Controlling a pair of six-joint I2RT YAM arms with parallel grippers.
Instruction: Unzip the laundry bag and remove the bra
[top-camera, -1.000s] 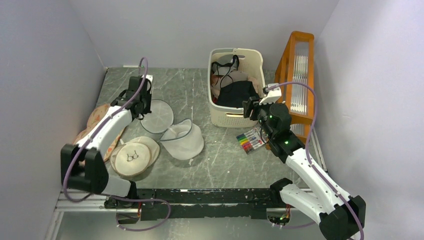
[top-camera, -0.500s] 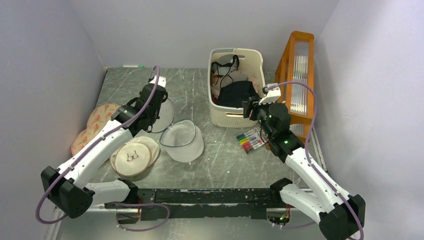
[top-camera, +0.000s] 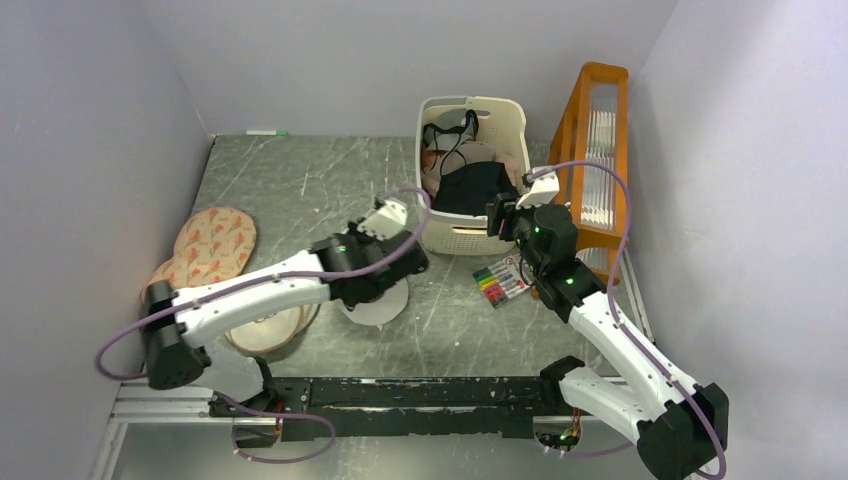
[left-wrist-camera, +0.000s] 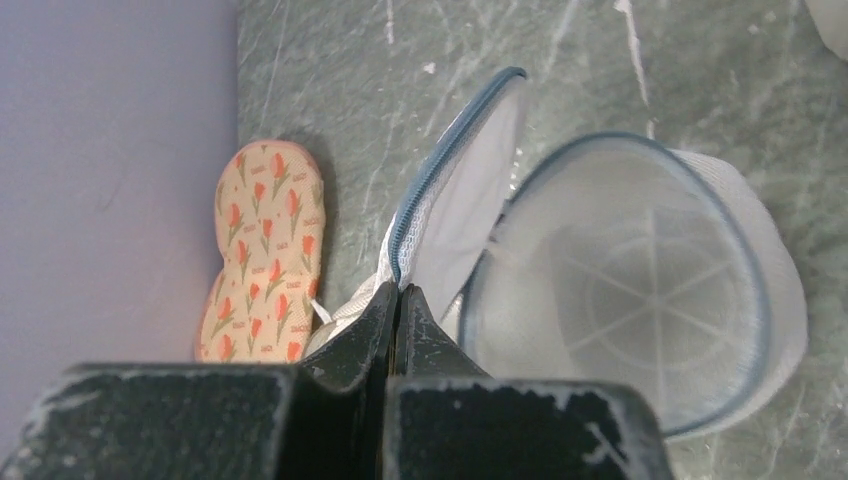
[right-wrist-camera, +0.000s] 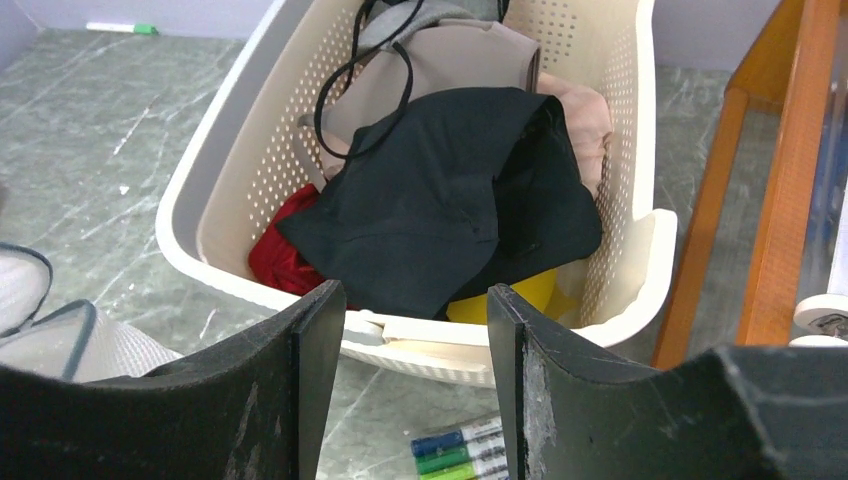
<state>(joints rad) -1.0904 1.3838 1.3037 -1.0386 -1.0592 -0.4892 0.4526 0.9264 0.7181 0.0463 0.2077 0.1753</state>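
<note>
The laundry bag, a white mesh pouch with a dark zip rim, lies open and I see no bra inside. Its round lid stands up on edge. My left gripper is shut on the lid's zip rim. In the top view the left arm covers most of the bag. A grey garment with thin black straps, seemingly the bra, lies in the cream basket; it also shows in the top view. My right gripper is open and empty, just in front of the basket.
Coloured markers lie right of the bag, below the right gripper. An orange rack stands at the back right. Pink patterned pads lie by the left wall. Cream round pads lie under the left arm.
My left arm has swung from the back left to the right across the bag, drawing the lid's rim with it. The right arm has not moved.
</note>
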